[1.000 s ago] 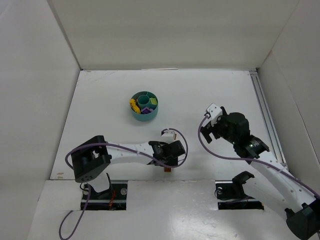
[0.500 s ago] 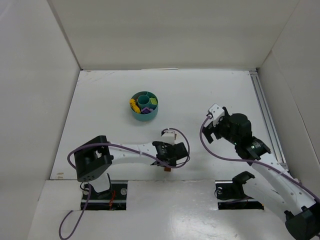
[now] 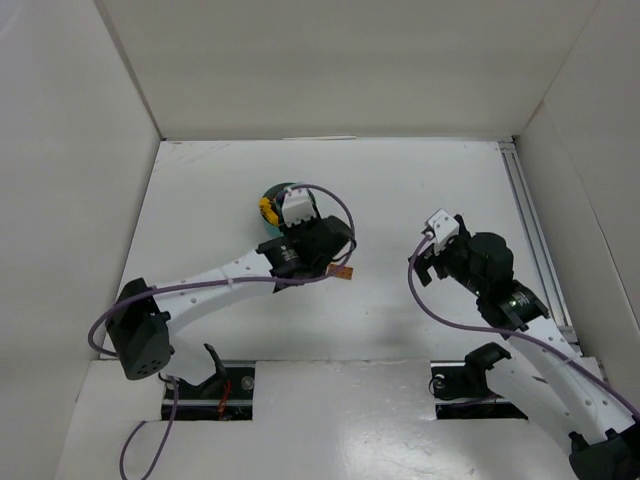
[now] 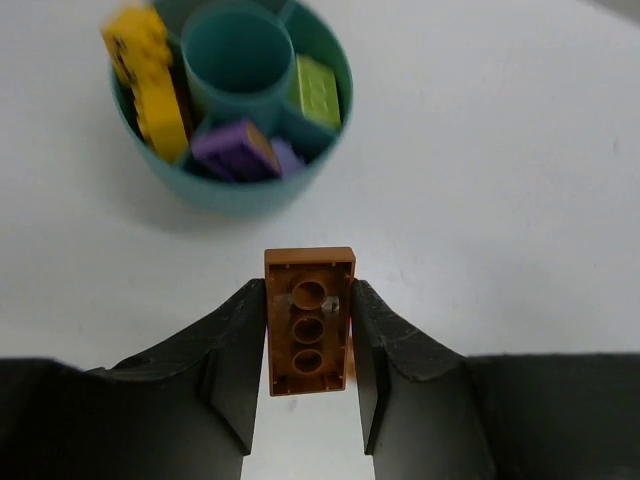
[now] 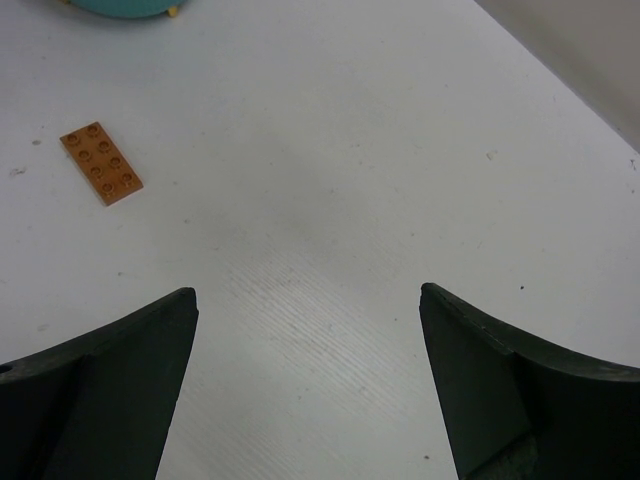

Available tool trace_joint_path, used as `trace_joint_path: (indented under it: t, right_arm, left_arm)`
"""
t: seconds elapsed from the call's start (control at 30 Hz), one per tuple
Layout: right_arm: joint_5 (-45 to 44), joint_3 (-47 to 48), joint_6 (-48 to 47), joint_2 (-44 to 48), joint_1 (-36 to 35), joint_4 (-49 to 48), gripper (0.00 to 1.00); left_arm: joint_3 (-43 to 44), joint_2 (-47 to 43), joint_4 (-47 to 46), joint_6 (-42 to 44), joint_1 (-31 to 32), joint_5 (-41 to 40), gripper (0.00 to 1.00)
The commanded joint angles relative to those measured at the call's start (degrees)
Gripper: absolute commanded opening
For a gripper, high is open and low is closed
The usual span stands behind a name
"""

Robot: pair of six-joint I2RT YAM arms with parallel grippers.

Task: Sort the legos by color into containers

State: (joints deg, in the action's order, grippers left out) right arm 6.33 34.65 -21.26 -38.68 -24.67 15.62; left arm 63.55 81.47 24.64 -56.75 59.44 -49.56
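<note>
My left gripper (image 4: 308,290) is shut on a brown brick (image 4: 309,322), hollow underside towards the camera, held above the table just short of the teal dish (image 4: 232,196). The dish holds yellow bricks (image 4: 150,90), a lime brick (image 4: 318,90) and purple bricks (image 4: 235,150); its centre well is bare. In the top view the left gripper (image 3: 333,260) covers most of the dish (image 3: 272,192), with a brown brick (image 3: 342,272) on the table beside it. The right wrist view shows a brown studded plate (image 5: 100,162); I cannot tell whether it is the same brick. My right gripper (image 5: 308,300) is open and empty.
White walls close in the table on the left, back and right. A metal rail (image 3: 530,230) runs along the right edge. The right gripper (image 3: 428,258) hovers over the table's right half. The dish's edge (image 5: 120,5) shows at the top of the right wrist view.
My left arm has swung from the table's near edge up to the dish, the brown brick moving with it. The right arm has shifted slightly down and right.
</note>
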Motion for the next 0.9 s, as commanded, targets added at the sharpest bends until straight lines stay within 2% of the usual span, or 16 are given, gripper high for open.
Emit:
trace_joint_path:
  t: [0.0, 0.03, 0.1, 0.13, 0.27, 0.43, 0.57, 0.87]
  right_arm:
    - [-0.7, 0.68, -0.72, -1.13, 1.02, -3.66, 0.96]
    - [-0.7, 0.68, -1.24, -1.14, 1.02, -4.45, 0.96]
    - [-1.4, 0.68, -1.24, -2.45, 1.02, -5.16, 0.96]
    - [-1.41, 0.68, -1.85, -2.46, 1.02, -5.85, 0.96]
    - [-0.88, 1.99, -2.47, -5.26, 1.64, -7.09, 0.96]
    - [-0.88, 2.0, -2.47, -6.59, 2.77, -8.32, 0.96]
    - [-0.88, 2.0, -3.0, -6.59, 3.3, -8.85, 0.96]
    - [-0.35, 1.47, -3.0, -6.59, 4.36, -8.85, 0.96]
  left_arm:
    - [0.71, -2.98, -14.32, 16.64, -4.85, -9.76, 0.14]
    - [-0.17, -2.99, -22.45, 19.98, -6.34, -9.77, 0.16]
    - [-2.72, -3.69, -31.98, 26.31, -10.56, -8.45, 0.19]
    - [-4.99, -3.69, -40.29, 31.91, -11.88, -7.23, 0.2]
    - [-8.09, -2.55, -53.69, 40.02, -17.77, -3.53, 0.21]
    - [-8.62, 1.75, -61.37, 46.19, -19.98, -1.78, 0.22]
    - [-8.1, 5.53, -63.4, 46.82, -21.3, 1.04, 0.22]
    - [-10.37, 9.23, -67.26, 45.59, -22.44, 1.4, 0.22]
